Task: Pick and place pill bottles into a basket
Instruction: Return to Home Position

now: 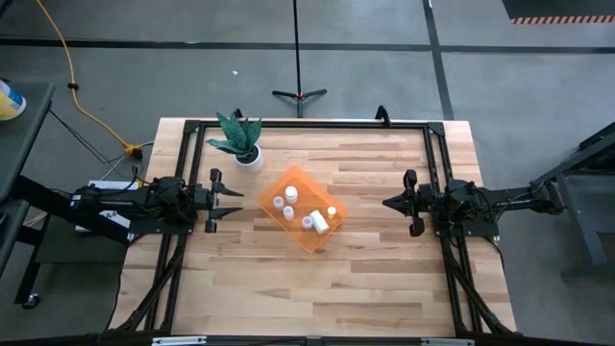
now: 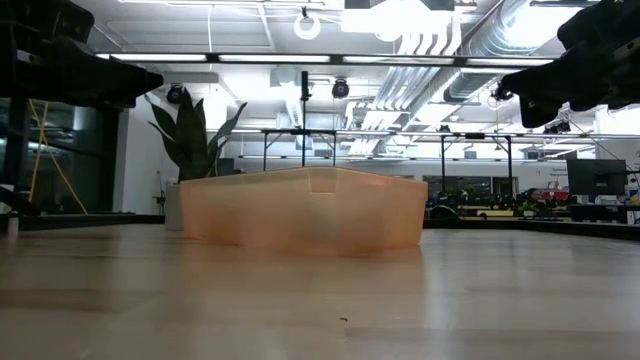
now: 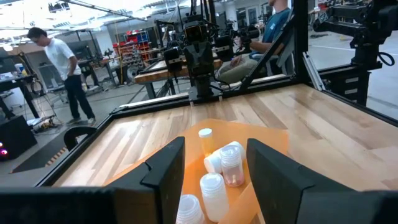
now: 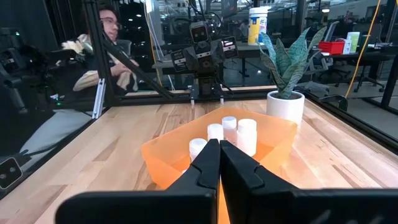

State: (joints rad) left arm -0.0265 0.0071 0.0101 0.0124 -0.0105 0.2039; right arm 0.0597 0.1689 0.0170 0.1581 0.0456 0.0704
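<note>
The orange basket (image 1: 303, 209) sits on the table's middle, turned cornerwise; it also shows in the low view (image 2: 305, 208). Several white pill bottles stand or lie inside it (image 1: 288, 195) (image 3: 227, 163) (image 4: 239, 134). My left gripper (image 1: 238, 200) hovers open at the basket's left, above the table, empty; in its wrist view (image 3: 214, 168) the fingers stand apart. My right gripper (image 1: 386, 203) hovers shut at the basket's right, empty; its fingers meet in its wrist view (image 4: 219, 155).
A white pot with a green plant (image 1: 243, 144) stands at the back left, close to the basket's far corner. A black frame (image 1: 307, 123) runs round the table's far edge and sides. People show in the room beyond the table.
</note>
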